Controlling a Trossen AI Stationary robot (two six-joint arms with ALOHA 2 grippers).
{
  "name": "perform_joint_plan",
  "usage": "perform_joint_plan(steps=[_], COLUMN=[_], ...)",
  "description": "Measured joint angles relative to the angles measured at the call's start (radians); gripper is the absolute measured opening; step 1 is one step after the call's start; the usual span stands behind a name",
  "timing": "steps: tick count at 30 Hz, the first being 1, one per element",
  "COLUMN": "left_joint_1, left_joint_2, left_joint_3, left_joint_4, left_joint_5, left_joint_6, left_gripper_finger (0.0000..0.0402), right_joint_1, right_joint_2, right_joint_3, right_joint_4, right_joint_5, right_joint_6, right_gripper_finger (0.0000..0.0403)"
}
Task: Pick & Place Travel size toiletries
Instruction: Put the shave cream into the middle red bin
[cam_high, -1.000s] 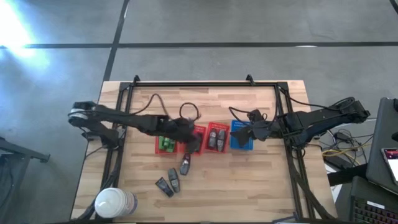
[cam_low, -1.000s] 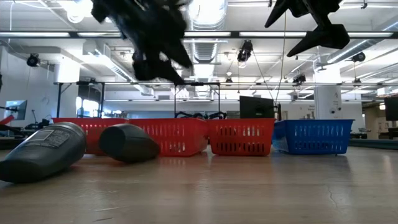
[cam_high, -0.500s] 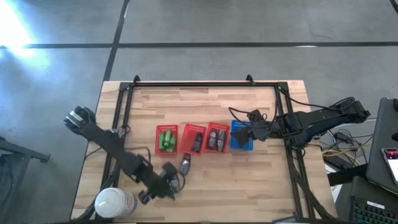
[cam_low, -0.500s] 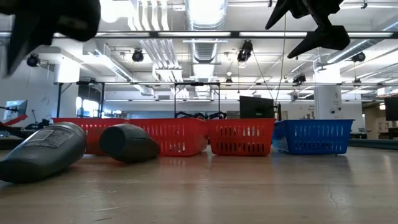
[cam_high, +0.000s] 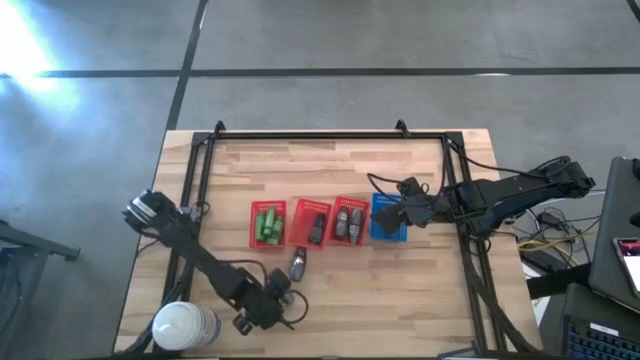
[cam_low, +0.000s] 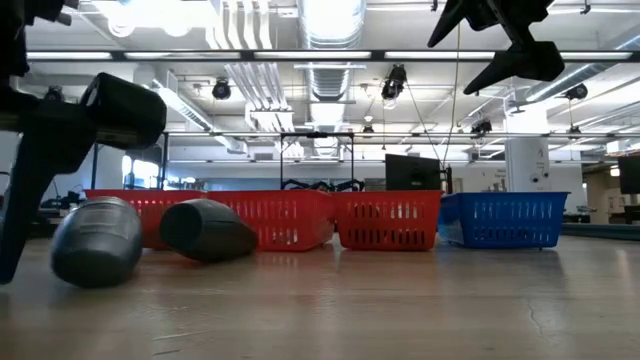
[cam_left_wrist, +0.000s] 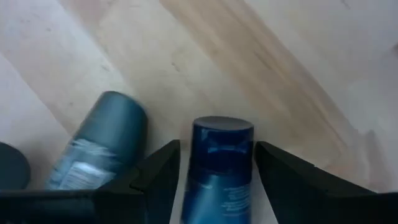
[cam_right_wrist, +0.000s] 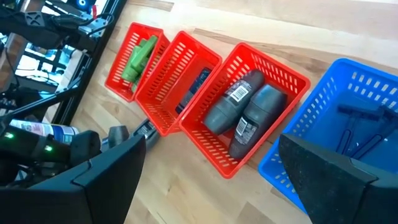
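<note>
Dark bottles lie on their sides on the wood near the table's near edge. My left gripper (cam_high: 268, 310) (cam_left_wrist: 216, 148) is down among them and open, with one finger on each side of a dark blue bottle (cam_left_wrist: 219, 186). A grey bottle (cam_left_wrist: 102, 146) (cam_low: 97, 240) lies next to it. One more dark bottle (cam_high: 298, 264) lies by the red baskets. Green tubes fill the leftmost red basket (cam_high: 267, 223), and dark bottles lie in the other two red baskets (cam_right_wrist: 245, 109). My right gripper (cam_high: 405, 212) (cam_right_wrist: 211, 180) hangs open above the blue basket (cam_high: 388, 217). My left gripper comes down from above with its fingers (cam_left_wrist: 158, 171) alongside the dark blue bottle's cap end (cam_left_wrist: 222, 134), the fingers lying along the bottle. The bottle lies flat on the table. I cannot tell whether the fingers touch it.
A large white tub (cam_high: 185, 325) stands at the table's near left corner, close to my left arm. Four mesh baskets sit in a row across the table's middle. Bare wood lies toward the near right and along the far side. A black frame (cam_high: 320, 135) borders the table.
My left gripper has swung from above the red baskets toward the table's near edge and come down over the loose dark bottles. In the low view the nearest grey bottle has turned about and now shows its end. My right arm has kept still.
</note>
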Motion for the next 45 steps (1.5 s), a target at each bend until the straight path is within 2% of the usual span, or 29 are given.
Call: perform_joint_plan(steps=[4,8,11,13,15,20,23,25,28,30,38,45], left_joint_1=[0.002,0.006,0.018,0.035,0.073,0.273,0.400,0.478,0.578,0.618,0.657,0.659], left_joint_2=[0.007,-0.002,-0.029,-0.065,-0.121,-0.307,-0.378,-0.393,-0.374,-0.333,-0.188,-0.161], left_joint_3=[0.001,0.001,0.009,0.023,0.039,0.041,-0.002,-0.032,-0.083,-0.090,-0.080,-0.074], left_joint_4=[0.005,0.000,-0.044,-0.090,-0.133,-0.136,-0.124,-0.052,0.151,0.225,0.220,0.209], left_joint_5=[0.021,0.050,0.070,0.057,0.002,-0.285,-0.390,-0.383,-0.297,-0.263,-0.250,-0.249], left_joint_6=[-0.002,-0.023,-0.126,-0.262,-0.459,-1.135,-1.323,-1.337,-1.285,-1.264,-1.226,-1.162], left_gripper_finger=[0.0191,0.0135,0.0124,0.0124,0.0124,0.0124,0.0124,0.0128,0.0130,0.0129,0.0137,0.0185], right_joint_1=[0.000,0.000,0.000,0.000,0.000,0.000,0.000,0.000,0.000,0.000,0.000,0.000], right_joint_2=[0.000,0.000,0.000,0.000,0.000,0.000,0.000,0.000,0.000,0.000,0.000,0.000], right_joint_3=[-0.002,-0.005,-0.009,-0.010,-0.010,-0.010,-0.010,-0.010,-0.010,-0.010,-0.010,-0.010], right_joint_4=[-0.002,-0.002,-0.002,-0.002,-0.002,-0.001,0.001,0.002,0.002,0.002,0.001,0.000], right_joint_5=[-0.004,-0.004,-0.004,-0.004,-0.004,-0.004,-0.004,-0.004,-0.004,-0.004,-0.002,-0.002], right_joint_6=[0.000,0.000,0.000,0.000,0.000,0.000,0.000,0.002,0.008,0.008,0.019,0.018], right_gripper_finger=[0.0363,0.0363,0.0364,0.0363,0.0364,0.0363,0.0364,0.0363,0.0364,0.0363,0.0363,0.0363])
